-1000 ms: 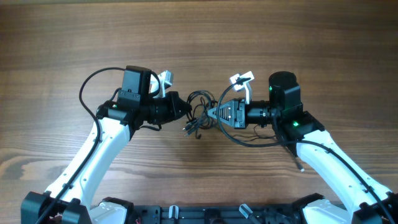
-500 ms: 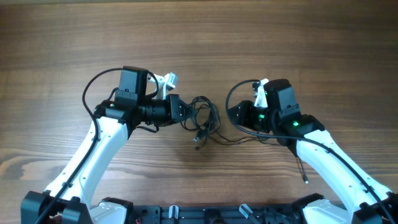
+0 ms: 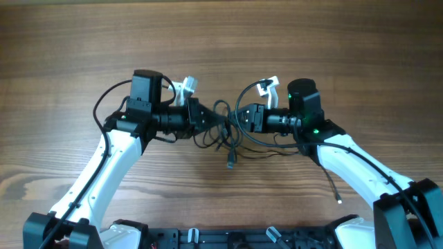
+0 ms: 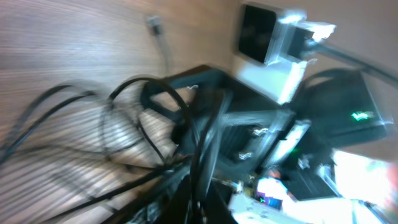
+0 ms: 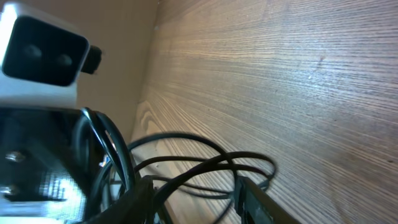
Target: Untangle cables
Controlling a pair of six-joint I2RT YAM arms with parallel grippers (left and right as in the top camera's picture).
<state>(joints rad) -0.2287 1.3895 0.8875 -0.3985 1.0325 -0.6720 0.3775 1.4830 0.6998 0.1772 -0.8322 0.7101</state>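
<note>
The cables [image 3: 223, 109] are thin black cords looped together above the wooden table between my two grippers. One plug end [image 3: 230, 164] trails toward the front. My left gripper [image 3: 210, 119] lies on its side at the bundle's left edge. In the blurred left wrist view its jaws [image 4: 199, 205] look closed on a cord of the cables [image 4: 149, 99]. My right gripper [image 3: 243, 119] faces it from the right. In the right wrist view its fingers [image 5: 194, 199] are partly open, with loops of the cables [image 5: 205, 162] crossing between them.
A thin cord with a small end [image 3: 339, 200] lies on the table beside the right arm. Thick black arm cables loop behind the left arm [image 3: 111, 97] and over the right wrist [image 3: 242, 97]. The right gripper and its camera fill the right part of the left wrist view.
The right gripper pulled back to the right, then came forward into the bundle again. The left gripper edged toward the middle. The loose plug end moved toward the front.
</note>
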